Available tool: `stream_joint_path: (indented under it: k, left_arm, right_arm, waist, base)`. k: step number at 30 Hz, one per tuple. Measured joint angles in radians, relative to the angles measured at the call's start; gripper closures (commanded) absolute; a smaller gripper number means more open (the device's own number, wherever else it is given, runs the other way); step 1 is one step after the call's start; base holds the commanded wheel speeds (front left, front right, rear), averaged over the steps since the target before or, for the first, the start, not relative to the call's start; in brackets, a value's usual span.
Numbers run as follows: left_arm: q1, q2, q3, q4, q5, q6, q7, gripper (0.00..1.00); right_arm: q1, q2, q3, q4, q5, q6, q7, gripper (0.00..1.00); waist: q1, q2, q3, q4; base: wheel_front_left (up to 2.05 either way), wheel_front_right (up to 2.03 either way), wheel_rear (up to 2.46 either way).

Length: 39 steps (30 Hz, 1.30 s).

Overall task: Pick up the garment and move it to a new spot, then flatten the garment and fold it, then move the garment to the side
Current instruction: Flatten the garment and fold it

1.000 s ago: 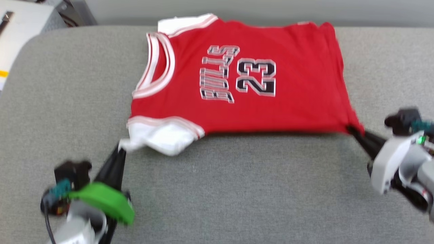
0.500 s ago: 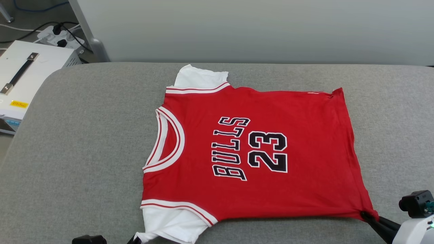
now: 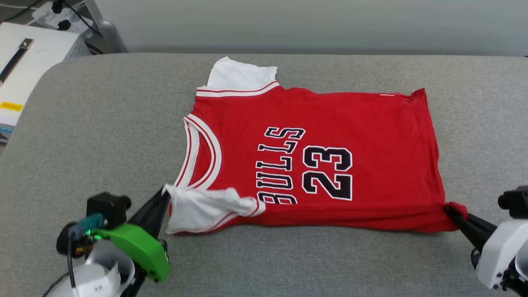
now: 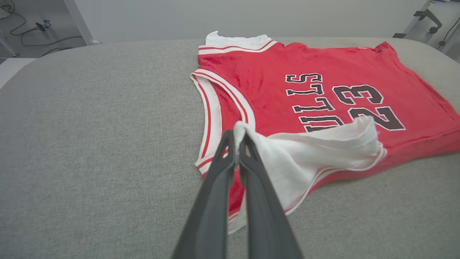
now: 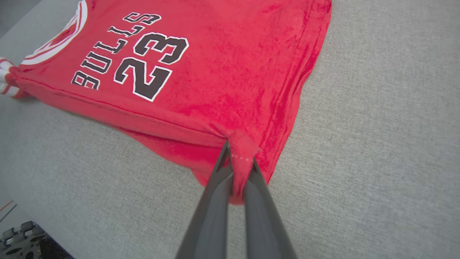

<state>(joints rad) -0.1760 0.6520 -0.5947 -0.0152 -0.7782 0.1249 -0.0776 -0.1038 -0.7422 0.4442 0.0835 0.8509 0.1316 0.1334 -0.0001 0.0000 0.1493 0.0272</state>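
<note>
The garment (image 3: pixel 330 123), a red jersey T-shirt with white sleeves and black "BULLS 23" lettering, lies on the grey padded table (image 3: pixel 103 136), neck to the left. Its near edge is lifted and turned over toward the far side, covering the bottom of the lettering. My left gripper (image 3: pixel 165 194) is shut on the near white sleeve (image 4: pixel 305 151), holding it up over the chest. At the right, my right gripper (image 3: pixel 449 210) is shut on the near hem corner (image 5: pixel 240 147), which bunches between its fingers. The far sleeve (image 3: pixel 241 74) lies flat.
A white box with a black handle (image 3: pixel 24 62) stands off the table's far left corner, beside a metal leg and cables. Grey wall runs behind the table. Bare grey table surface lies left of the garment and in front of it (image 3: pixel 309 264).
The head camera has shifted between frames. Both grippers have carried the garment's near edge up and toward the far side, so the near sleeve and side edge now lie folded over the front.
</note>
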Motion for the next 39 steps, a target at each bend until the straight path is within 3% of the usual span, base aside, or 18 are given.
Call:
stream_joint_path:
  k: [6, 14, 25, 26, 27, 34, 39]
  left_arm:
    - [-0.215, -0.037, 0.002, 0.125, 0.013, -0.081, 0.014, 1.00]
    - [-0.422, -0.104, -0.038, 0.377, 0.080, -0.154, 0.001, 1.00]
    - [-0.479, -0.197, -0.086, 0.668, 0.066, -0.231, -0.058, 1.00]
    - [-0.480, -0.202, -0.085, 0.681, 0.061, -0.232, -0.067, 1.00]
    - [-0.482, -0.208, -0.086, 0.690, 0.057, -0.232, -0.075, 0.00]
    - [-0.509, -0.195, -0.087, 0.703, 0.056, -0.241, -0.093, 0.00]
    - [-0.582, -0.140, -0.091, 0.629, 0.035, -0.244, 0.032, 0.00]
  right_arm:
    - [-0.091, 0.030, -0.052, -0.016, -0.018, 0.000, 0.074, 1.00]
    - [-0.212, 0.058, -0.049, 0.041, -0.044, 0.000, 0.136, 1.00]
    - [-0.276, 0.103, 0.006, 0.154, -0.063, 0.000, 0.090, 1.00]
    - [-0.276, 0.106, 0.006, 0.159, -0.063, 0.000, 0.085, 0.69]
    - [-0.276, 0.109, 0.006, 0.167, -0.063, 0.000, 0.077, 0.00]
    - [-0.252, 0.105, -0.018, 0.141, -0.063, 0.000, 0.016, 0.00]
    - [-0.202, 0.099, -0.049, 0.110, -0.076, 0.000, -0.001, 0.00]
  waist:
    - [0.0000, 0.0000, 0.071, -0.008]
    - [0.0000, 0.0000, 0.178, -0.016]
    - [0.0001, 0.0000, 0.236, -0.027]
    - [0.0001, 0.0000, 0.232, -0.026]
    - [0.0001, 0.0000, 0.226, -0.025]
    - [0.0001, 0.0000, 0.172, -0.006]
    - [0.0001, 0.0000, 0.127, 0.010]
  base:
    - [0.00, 0.00, 0.00]
    - [0.00, 0.00, 0.00]
    - [0.00, 0.00, 0.00]
    - [0.00, 0.00, 0.00]
    - [0.00, 0.00, 0.00]
    - [0.00, 0.00, 0.00]
    - [0.00, 0.00, 0.00]
